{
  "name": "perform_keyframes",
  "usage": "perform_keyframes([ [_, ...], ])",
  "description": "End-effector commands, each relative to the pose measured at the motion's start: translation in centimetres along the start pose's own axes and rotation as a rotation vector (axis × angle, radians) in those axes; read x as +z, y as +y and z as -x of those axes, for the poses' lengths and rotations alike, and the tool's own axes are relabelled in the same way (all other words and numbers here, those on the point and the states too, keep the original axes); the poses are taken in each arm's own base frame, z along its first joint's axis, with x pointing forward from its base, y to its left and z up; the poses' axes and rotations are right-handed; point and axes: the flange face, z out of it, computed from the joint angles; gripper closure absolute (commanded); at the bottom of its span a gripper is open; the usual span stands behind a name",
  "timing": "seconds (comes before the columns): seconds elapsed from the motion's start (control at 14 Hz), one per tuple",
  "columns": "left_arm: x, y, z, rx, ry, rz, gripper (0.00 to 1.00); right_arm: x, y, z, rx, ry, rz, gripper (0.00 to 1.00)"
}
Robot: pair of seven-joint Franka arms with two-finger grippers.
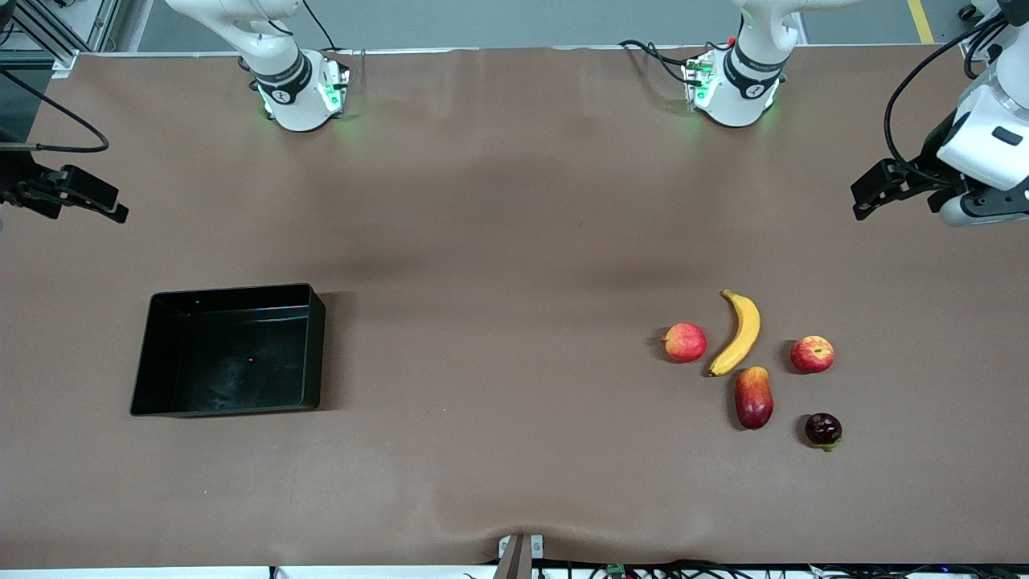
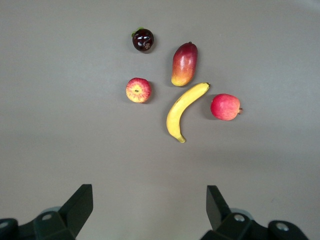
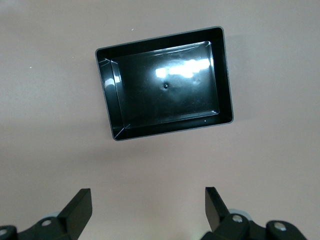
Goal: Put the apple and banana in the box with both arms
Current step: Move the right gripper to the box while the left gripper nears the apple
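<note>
The apple (image 1: 812, 354) lies on the table toward the left arm's end, beside the banana (image 1: 739, 334). Both also show in the left wrist view, the apple (image 2: 138, 90) and the banana (image 2: 185, 111). The black box (image 1: 229, 354) stands empty toward the right arm's end and shows in the right wrist view (image 3: 165, 100). My left gripper (image 1: 876, 189) is open and empty, up over the left arm's end of the table (image 2: 150, 192). My right gripper (image 1: 88, 201) is open and empty, up over the right arm's end (image 3: 148, 195).
A pink-red round fruit (image 1: 684, 342) lies beside the banana, toward the box. A red mango (image 1: 753, 397) and a dark purple fruit (image 1: 823, 429) lie nearer the front camera than the banana and apple. Brown table surface lies between box and fruits.
</note>
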Motion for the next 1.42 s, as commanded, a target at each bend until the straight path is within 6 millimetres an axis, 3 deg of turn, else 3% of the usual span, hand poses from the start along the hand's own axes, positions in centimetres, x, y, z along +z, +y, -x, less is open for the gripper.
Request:
perform_keyframes([
  [0.0, -0.6, -0.7, -0.5, 0.009, 0.012, 0.003, 0.00, -0.5, -0.1, 0.1, 0.002, 0.001, -0.006, 0.00],
  [0.28, 0.1, -0.6, -1.8, 0.008, 0.004, 0.008, 0.00, -0.5, 0.1, 0.5, 0.006, -0.013, -0.002, 0.00],
  [0.43, 2.0, -0.5, -2.9, 0.008, -0.024, 0.008, 0.00, -0.2, 0.1, 0.5, 0.008, -0.025, -0.006, 0.00],
  [0.57, 5.0, -0.2, -4.5, 0.006, -0.048, 0.012, 0.00, 1.0, 0.3, -0.3, 0.010, -0.042, -0.006, 0.00],
  [0.78, 9.3, -1.6, -6.8, -0.016, -0.058, 0.011, 0.00, 3.0, 0.9, -1.4, 0.021, -0.078, -0.005, 0.00],
  [1.07, 16.2, -0.9, -9.6, -0.005, -0.079, 0.000, 0.00, 6.5, 3.8, -2.6, 0.046, -0.140, 0.001, 0.00],
  [1.21, 18.1, 0.0, -9.4, 0.016, -0.102, -0.018, 0.00, 8.5, 4.2, -3.3, 0.047, -0.145, 0.000, 0.00],
  [1.35, 19.8, -0.3, -9.4, 0.018, -0.091, -0.033, 0.00, 10.7, 3.8, -4.4, 0.038, -0.157, 0.008, 0.00],
])
